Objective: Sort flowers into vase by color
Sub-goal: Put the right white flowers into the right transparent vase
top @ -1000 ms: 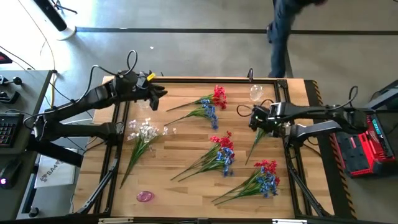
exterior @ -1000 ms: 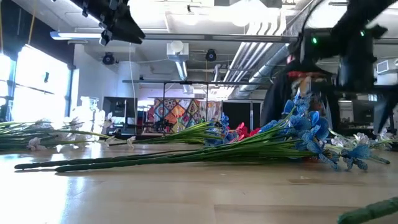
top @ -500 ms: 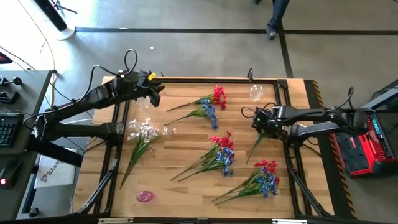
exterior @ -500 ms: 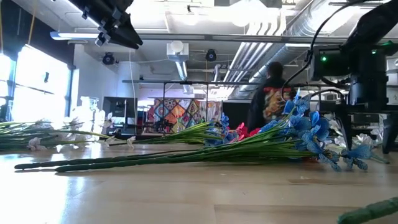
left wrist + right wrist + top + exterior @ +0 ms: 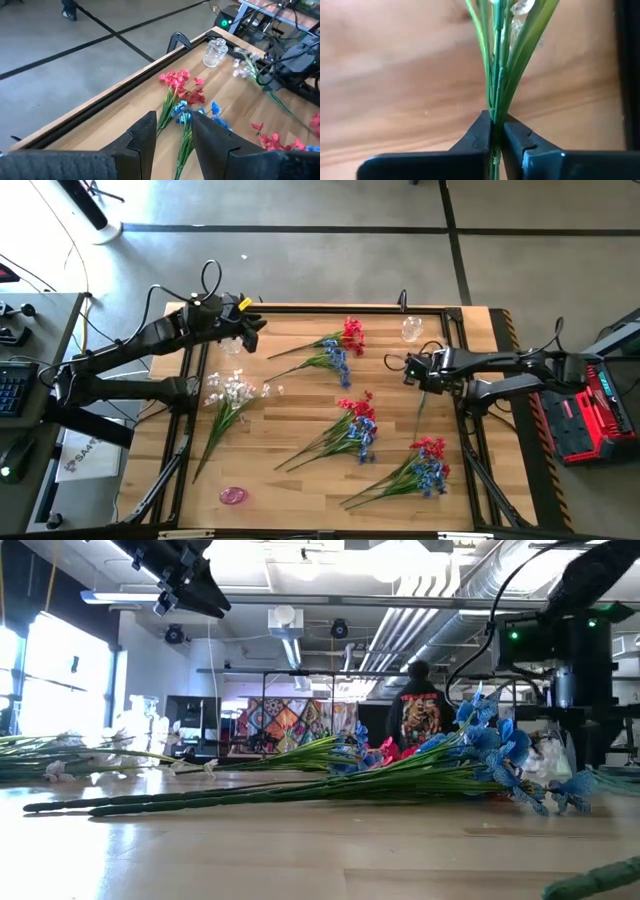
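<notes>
Grasp step in hand: right end effector [image 5: 496, 131] is clamped on a white spray's stem [image 5: 496, 75] at desk's 3 o'clock. Left end effector [image 5: 252, 330], half open and empty, is parked at 10 o'clock. Next, a lift toward the glass vase [image 5: 411, 329] is called for.

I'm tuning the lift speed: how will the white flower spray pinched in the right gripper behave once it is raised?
Probably floppy: the right gripper is shut on the white flower spray at its thin green stems, so its long tail may droop. Likely light. The stems, several loose strands, could slip or twist.
</notes>
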`<state>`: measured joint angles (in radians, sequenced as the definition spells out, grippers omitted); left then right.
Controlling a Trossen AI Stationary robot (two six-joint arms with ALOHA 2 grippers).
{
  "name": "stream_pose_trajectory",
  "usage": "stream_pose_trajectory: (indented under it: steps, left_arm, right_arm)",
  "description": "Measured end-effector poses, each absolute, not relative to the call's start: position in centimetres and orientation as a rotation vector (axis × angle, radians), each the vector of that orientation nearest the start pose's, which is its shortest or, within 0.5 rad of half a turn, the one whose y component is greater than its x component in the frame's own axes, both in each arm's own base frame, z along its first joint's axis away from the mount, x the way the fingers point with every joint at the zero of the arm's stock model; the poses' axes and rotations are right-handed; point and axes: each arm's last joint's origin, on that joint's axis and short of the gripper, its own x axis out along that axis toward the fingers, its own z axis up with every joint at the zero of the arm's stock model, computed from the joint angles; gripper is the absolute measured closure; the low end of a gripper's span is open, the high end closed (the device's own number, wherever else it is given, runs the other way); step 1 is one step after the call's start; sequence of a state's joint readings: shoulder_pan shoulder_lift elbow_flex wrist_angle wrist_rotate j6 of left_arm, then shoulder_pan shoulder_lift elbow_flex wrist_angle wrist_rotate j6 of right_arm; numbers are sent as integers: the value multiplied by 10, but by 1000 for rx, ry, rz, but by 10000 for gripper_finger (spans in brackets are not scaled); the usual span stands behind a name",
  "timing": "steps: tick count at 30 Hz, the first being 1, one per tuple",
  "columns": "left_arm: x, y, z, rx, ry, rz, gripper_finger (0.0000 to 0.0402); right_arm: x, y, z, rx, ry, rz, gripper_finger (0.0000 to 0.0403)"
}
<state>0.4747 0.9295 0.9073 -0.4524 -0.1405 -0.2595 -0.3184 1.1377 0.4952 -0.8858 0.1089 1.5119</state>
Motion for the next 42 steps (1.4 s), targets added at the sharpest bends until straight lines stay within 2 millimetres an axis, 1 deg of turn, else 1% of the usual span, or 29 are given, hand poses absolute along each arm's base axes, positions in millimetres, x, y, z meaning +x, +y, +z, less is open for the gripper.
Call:
stream_pose_trajectory:
  steps: [4, 9, 12, 15, 17, 19, 21, 23, 25, 27, 29, 32, 37, 39, 42]
  left_arm:
    - [171, 92, 325, -385, 379, 658, 289]
    - [173, 89, 325, -429, 377, 598, 289]
    - [174, 86, 325, -431, 380, 570, 289]
    - [175, 84, 325, -428, 383, 559, 289]
    - [175, 84, 325, -428, 384, 557, 289]
    - [175, 84, 325, -428, 384, 555, 289]
    - [175, 84, 325, -428, 384, 555, 289]
    - [175, 84, 325, -427, 384, 556, 289]
    - [175, 84, 325, -426, 384, 561, 289]
    - [175, 84, 325, -435, 386, 563, 289]
    - [174, 83, 323, -447, 400, 567, 289]
    - [173, 83, 320, -452, 434, 573, 289]
    - [171, 82, 317, -459, 477, 581, 289]
    - [171, 82, 316, -460, 485, 582, 289]
    - [171, 82, 316, -468, 483, 584, 289]
  right_arm:
    - [149, -46, 176, 1293, 870, -1397, 399]
    - [155, -44, 219, 1189, 684, -1451, 399]
    - [160, -46, 246, 1011, 548, -1453, 400]
    - [165, -52, 272, 766, 429, -1447, 400]
    - [170, -58, 288, 607, 370, -1439, 401]
    - [174, -64, 300, 468, 353, -1434, 401]
    - [178, -73, 311, 392, 329, -1432, 400]
    - [180, -83, 320, 362, 300, -1434, 397]
    - [181, -93, 328, 295, 262, -1464, 396]
    - [181, -103, 333, 207, 237, -1522, 398]
    - [180, -113, 335, 158, 214, -1558, 400]
    - [177, -129, 332, 114, 205, -1558, 401]
    - [174, -147, 312, 56, 173, -1485, 402]
    - [172, -151, 303, 46, 160, -1477, 402]
    - [168, -154, 288, 39, 191, -1492, 402]
